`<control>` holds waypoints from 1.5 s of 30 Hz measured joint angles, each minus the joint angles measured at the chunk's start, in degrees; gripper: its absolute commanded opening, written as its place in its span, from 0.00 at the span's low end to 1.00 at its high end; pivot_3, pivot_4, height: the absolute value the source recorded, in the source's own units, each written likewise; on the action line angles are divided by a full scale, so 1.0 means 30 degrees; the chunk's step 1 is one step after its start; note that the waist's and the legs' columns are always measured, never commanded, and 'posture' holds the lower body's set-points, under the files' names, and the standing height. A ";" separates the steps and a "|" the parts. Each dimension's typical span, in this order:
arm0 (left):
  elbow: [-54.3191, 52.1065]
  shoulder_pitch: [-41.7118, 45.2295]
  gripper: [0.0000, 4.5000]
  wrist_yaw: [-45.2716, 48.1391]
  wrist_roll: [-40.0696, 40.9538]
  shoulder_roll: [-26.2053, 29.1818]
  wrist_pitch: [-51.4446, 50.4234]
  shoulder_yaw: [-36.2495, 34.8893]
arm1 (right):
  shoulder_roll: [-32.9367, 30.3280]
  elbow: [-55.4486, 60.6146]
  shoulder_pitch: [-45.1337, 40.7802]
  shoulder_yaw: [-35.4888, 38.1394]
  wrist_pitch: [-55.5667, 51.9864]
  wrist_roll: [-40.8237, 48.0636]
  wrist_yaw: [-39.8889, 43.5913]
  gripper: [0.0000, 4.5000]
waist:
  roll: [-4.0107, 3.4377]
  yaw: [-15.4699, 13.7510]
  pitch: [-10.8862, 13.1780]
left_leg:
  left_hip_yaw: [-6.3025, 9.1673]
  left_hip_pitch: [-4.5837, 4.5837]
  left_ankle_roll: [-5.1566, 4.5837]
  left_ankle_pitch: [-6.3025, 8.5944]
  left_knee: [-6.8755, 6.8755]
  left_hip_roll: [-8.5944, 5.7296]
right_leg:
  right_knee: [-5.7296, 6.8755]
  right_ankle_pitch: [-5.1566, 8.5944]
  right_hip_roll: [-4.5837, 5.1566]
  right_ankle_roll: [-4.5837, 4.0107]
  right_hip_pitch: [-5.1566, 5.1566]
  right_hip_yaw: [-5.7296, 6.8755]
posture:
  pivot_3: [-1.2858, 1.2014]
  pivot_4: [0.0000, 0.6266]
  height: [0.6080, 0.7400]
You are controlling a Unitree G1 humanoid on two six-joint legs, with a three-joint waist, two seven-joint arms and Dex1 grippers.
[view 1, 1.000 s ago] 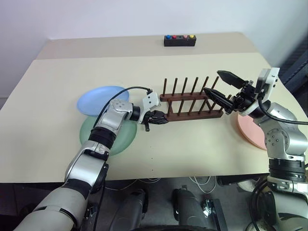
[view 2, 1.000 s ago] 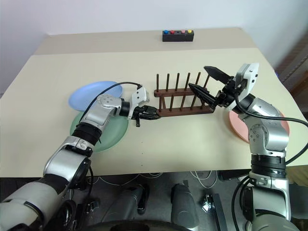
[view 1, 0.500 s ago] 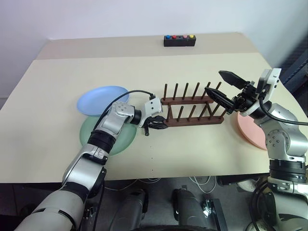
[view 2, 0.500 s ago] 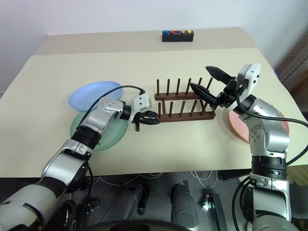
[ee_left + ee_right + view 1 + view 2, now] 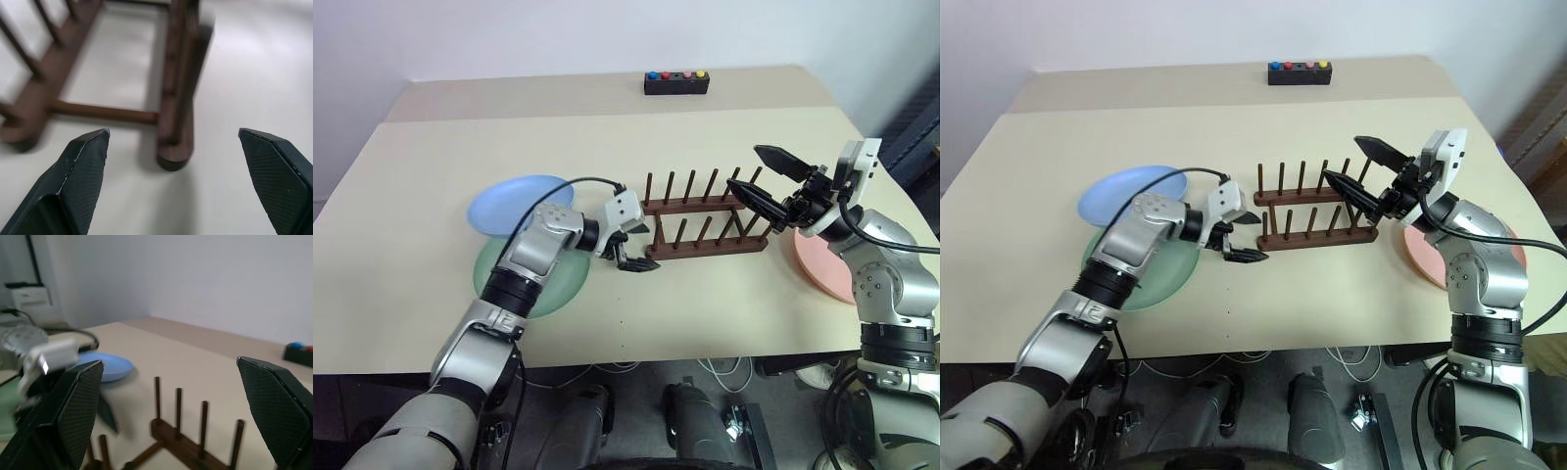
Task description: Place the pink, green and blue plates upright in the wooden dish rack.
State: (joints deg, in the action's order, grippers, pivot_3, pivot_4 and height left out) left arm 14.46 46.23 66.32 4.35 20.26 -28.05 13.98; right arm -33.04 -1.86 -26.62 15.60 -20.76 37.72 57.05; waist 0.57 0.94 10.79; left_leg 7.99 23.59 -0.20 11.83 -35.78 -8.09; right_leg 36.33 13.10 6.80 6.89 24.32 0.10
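Observation:
The wooden dish rack (image 5: 703, 221) stands bare in the middle of the table, its left end (image 5: 176, 103) just ahead of my left gripper (image 5: 639, 251). That gripper is open, slightly off the table, with nothing between its fingers (image 5: 80, 171). My right gripper (image 5: 762, 174) hovers open over the rack's right end, holding nothing. The blue plate (image 5: 514, 202) lies flat at the left and overlaps the green plate (image 5: 491, 276), which lies under my left forearm. At the right table edge the pink plate (image 5: 820, 270) lies flat, partly behind my right arm.
A black box with coloured buttons (image 5: 676, 82) sits at the table's far edge. A black cable (image 5: 570, 183) loops over my left wrist. Bare tabletop stretches in front of the rack and behind it.
My left gripper was shut on the rack's left end and nudged the rack a little towards me; it has now opened, let go and lifted slightly. The right gripper stayed put.

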 measured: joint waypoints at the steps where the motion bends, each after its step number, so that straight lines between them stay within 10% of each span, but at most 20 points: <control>1: -0.0749 0.0015 0.68 0.0028 0.0480 0.0289 -0.0753 -0.0429 | -0.0074 -0.0008 -0.0073 0.0003 -0.0806 0.0593 0.0192 0.88 | 0.0000 -0.0010 0.0000 | 0.0000 0.0000 -0.0001 0.0001 -0.0003 0.0000 | -0.0001 0.0000 0.0001 0.0000 0.0000 -0.0001 | 0.52 0.24 1.00; 6: -0.4321 -0.0041 0.08 0.0737 0.3940 0.1133 -0.3580 -0.2343 | -0.0117 -0.0024 -0.0348 0.0044 -0.2387 0.1644 0.0442 0.34 | -0.0002 -0.0032 0.0001 | 0.0002 0.0002 -0.0005 0.0005 -0.0005 0.0000 | -0.0009 0.0001 0.0001 -0.0001 -0.0004 -0.0001 | 0.52 0.24 1.00; 9: -0.6405 -0.0306 0.00 0.0855 0.6756 0.0849 -0.5564 -0.3297 | -0.0446 -0.0029 -0.0360 0.0044 -0.2996 0.1984 0.0986 0.02 | -0.0002 -0.0079 0.0000 | 0.0001 0.0003 -0.0013 0.0010 -0.0015 -0.0001 | -0.0017 0.0001 0.0003 0.0000 -0.0018 0.0000 | 0.52 0.24 1.00; 24: -0.5204 -0.1255 0.00 -0.2100 0.3183 -0.0241 -0.2473 0.2988 | -0.7596 -0.0394 0.3094 -0.4386 -0.0871 -0.5113 0.4539 0.01 | 0.0001 -0.0133 0.0002 | -0.0060 0.0009 -0.0063 0.0042 -0.0050 0.0006 | -0.0031 0.0005 0.0014 0.0002 -0.0039 -0.0015 | 0.52 0.24 1.00; 45: 0.2499 0.0377 0.00 -0.7096 -0.4913 -0.2133 0.5385 0.6419 | -0.3498 -0.7008 -0.1128 -0.7741 0.6671 -1.2576 -0.0682 0.01 | -0.0004 -0.0059 -0.0003 | -0.0074 -0.0002 -0.0068 0.0044 -0.0070 -0.0003 | -0.0033 -0.0011 0.0001 0.0027 -0.0041 -0.0040 | 0.52 0.24 1.00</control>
State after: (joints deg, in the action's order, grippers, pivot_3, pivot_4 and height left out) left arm 21.95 47.36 45.03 -10.39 13.86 -11.89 33.23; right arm -43.54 -22.89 -30.01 -7.62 -0.74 -0.01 55.01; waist 0.56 0.76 10.78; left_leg 7.77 23.58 -0.40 11.97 -35.99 -8.09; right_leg 36.23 13.07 6.81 6.97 24.19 -0.02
